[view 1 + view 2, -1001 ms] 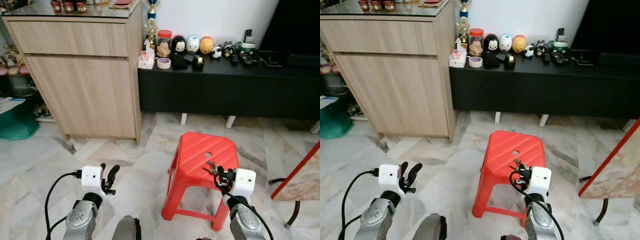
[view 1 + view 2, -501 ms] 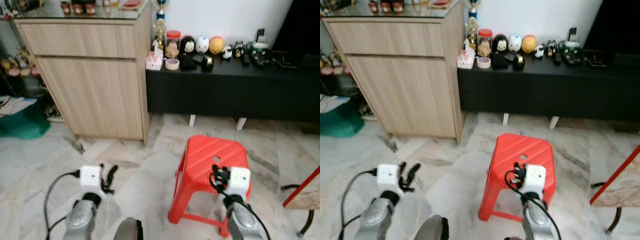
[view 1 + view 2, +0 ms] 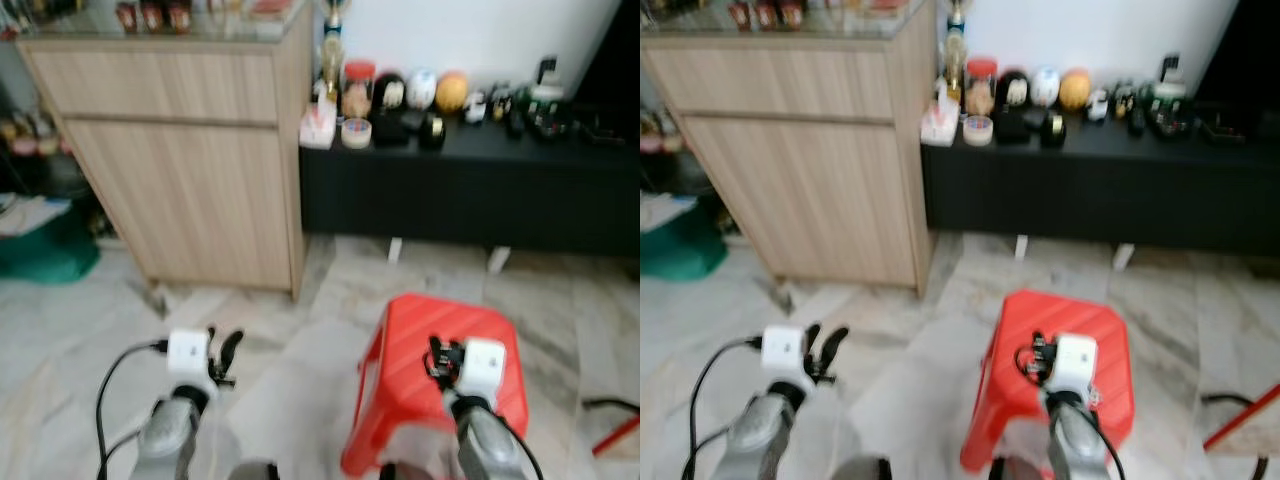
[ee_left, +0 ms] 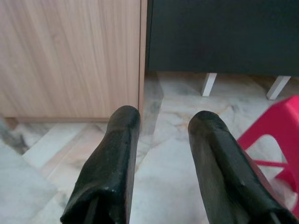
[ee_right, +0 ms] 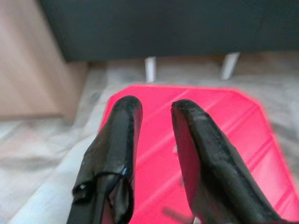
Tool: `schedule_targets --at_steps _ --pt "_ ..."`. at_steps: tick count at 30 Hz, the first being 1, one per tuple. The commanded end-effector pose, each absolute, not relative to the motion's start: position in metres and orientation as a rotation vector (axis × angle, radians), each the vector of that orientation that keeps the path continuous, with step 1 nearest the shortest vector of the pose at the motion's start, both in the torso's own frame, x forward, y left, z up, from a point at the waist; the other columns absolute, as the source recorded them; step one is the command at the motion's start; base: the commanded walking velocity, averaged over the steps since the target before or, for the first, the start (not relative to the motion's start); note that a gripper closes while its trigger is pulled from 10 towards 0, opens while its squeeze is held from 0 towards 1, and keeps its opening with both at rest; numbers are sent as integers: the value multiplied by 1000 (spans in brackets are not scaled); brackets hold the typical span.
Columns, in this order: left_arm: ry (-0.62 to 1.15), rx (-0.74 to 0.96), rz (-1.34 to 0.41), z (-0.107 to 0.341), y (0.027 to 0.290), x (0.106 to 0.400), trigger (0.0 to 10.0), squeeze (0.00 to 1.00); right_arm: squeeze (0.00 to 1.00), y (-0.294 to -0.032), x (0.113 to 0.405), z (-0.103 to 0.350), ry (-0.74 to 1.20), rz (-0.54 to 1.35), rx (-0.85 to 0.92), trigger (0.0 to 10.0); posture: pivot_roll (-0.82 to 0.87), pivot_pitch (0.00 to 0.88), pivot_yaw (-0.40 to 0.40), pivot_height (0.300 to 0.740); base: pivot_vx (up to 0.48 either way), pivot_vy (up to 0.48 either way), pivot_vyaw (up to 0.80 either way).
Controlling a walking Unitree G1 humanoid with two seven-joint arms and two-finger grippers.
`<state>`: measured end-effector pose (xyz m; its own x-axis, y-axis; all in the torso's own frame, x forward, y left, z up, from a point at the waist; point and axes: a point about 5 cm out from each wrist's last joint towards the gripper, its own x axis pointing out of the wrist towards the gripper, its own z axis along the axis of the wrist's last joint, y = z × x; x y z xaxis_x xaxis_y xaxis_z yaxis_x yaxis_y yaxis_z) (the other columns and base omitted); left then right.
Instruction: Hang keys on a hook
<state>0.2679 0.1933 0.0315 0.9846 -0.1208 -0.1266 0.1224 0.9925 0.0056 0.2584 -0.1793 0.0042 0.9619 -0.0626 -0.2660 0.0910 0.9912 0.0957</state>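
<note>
A red plastic stool (image 3: 440, 370) stands on the marble floor at the lower right of the blurred eye views. My right gripper (image 3: 436, 357) hovers over its seat. In the right wrist view it (image 5: 156, 106) is open, with the red seat (image 5: 224, 126) showing between and past the fingers. A faint dark smudge (image 5: 174, 213) lies on the seat near the fingers; it is too blurred to tell whether it is the keys. My left gripper (image 3: 225, 350) is held low over the floor to the stool's left, also open (image 4: 164, 116), with nothing between its fingers.
A tall wooden cabinet (image 3: 190, 150) stands ahead on the left. Beside it is a low black console (image 3: 470, 190) with figurines, a jar and a tape roll on top. A green bin (image 3: 40, 250) sits at far left, and a red-edged frame (image 3: 615, 435) at far right.
The whole picture has shifted and blurred, so the camera has moved. The stool now lies lower and closer, with the right gripper further over its seat. The keys seen before its fingers no longer stand out.
</note>
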Motion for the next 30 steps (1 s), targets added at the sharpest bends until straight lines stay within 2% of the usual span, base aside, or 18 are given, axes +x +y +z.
schedule_targets --at_steps 1,30 --pt "133 30 -112 32 199 268 10000 0 0 -171 261 5 262 -69 127 10000 50 29 -39 628 334 0 0" --pt "132 73 -126 31 198 266 10000 0 0 -181 261 -4 342 -87 88 10000 54 33 -41 628 0 -9 0"
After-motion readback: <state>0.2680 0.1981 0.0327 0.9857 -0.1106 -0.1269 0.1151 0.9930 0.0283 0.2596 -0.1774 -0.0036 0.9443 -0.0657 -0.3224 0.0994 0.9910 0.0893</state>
